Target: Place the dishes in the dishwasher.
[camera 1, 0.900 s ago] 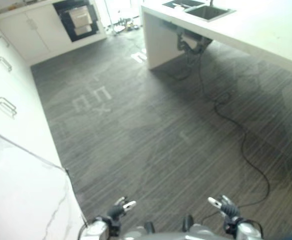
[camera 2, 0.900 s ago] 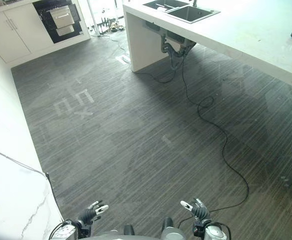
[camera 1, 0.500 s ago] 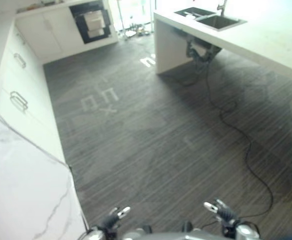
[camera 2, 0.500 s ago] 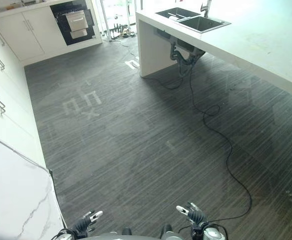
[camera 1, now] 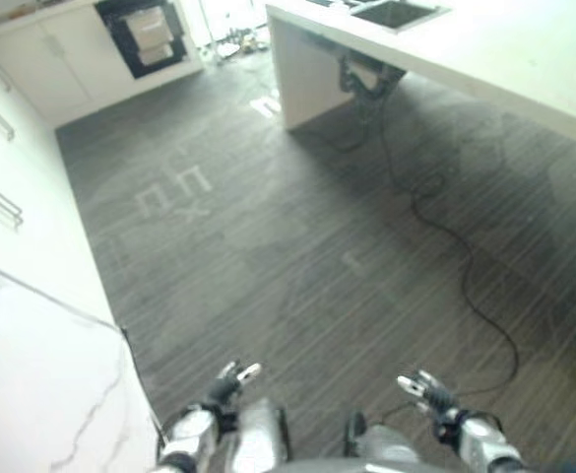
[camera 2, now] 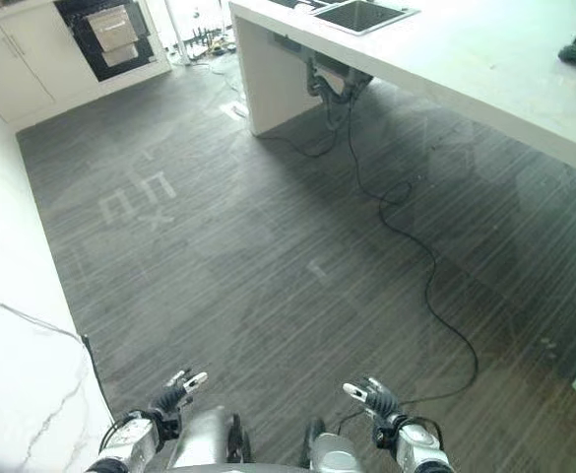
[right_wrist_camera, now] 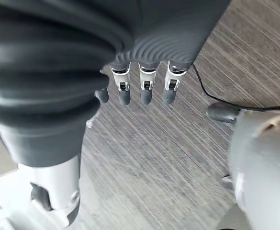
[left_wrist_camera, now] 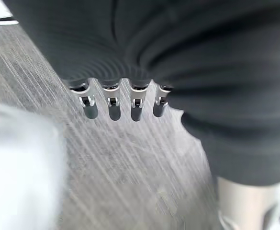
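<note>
A white kitchen island counter point(camera 2: 484, 69) with one steel sink point(camera 2: 358, 14) set into it stands far ahead and to the robot's right. No dishes can be made out from here. One dark closed appliance point(camera 2: 108, 34), probably the dishwasher, sits in white cabinets left of the island, beyond the grey striped floor point(camera 2: 258, 246). The left hand point(camera 2: 174, 392) and right hand point(camera 2: 371, 397) hang low, well short of the island, fingers relaxed and empty; the right is nearer it.
</note>
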